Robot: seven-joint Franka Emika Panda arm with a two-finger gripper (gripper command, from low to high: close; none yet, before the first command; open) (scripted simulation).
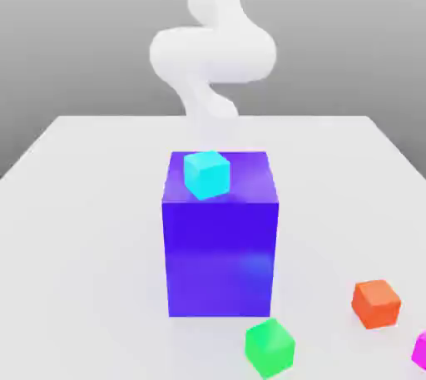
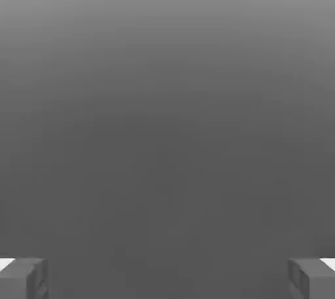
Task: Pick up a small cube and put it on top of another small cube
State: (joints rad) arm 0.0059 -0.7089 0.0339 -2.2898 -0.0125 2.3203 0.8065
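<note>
exterior view faces table, arm behind

The gripper faced a plain grey background that shaded from lighter to darker across the frame. Its two fingertips stood at opposite edges of the picture, spread wide apart, with nothing between them. Each fingertip showed a dark grey pad face and a white outer corner.

Small magenta cube on the table, beside orange cube.
</note>
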